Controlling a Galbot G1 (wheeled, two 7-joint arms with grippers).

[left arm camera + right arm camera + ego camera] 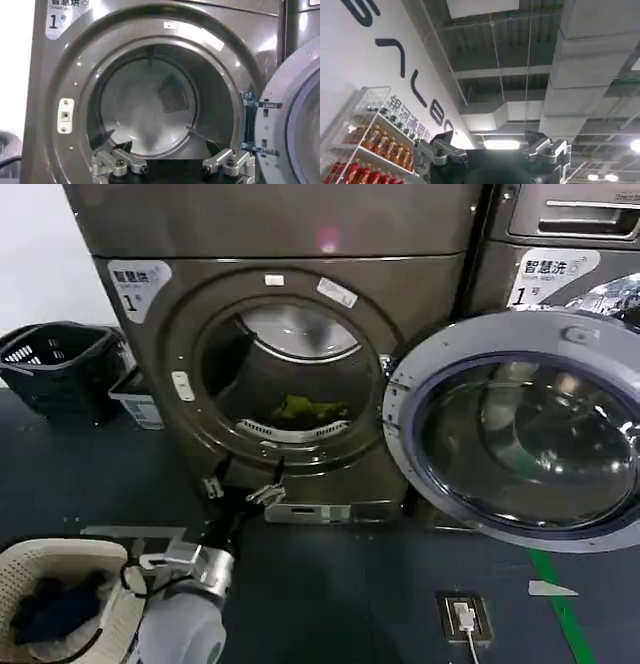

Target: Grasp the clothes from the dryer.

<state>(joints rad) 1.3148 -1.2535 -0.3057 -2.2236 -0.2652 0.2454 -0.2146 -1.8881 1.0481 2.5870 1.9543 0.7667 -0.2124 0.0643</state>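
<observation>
Head view: my open left gripper sits below the dryer mouth; I should reach deep, centred over the clothes.

Dim, soft-focus views; glare on the dryer top, bright ceiling lights overhead.

head view: looks forward and down at the dryer, its open door and the floor.
left wrist view: low, close before the dryer mouth, facing into the drum.
right wrist view: tilted up toward the ceiling.
shared: head and left wrist views both show the drum opening.
</observation>
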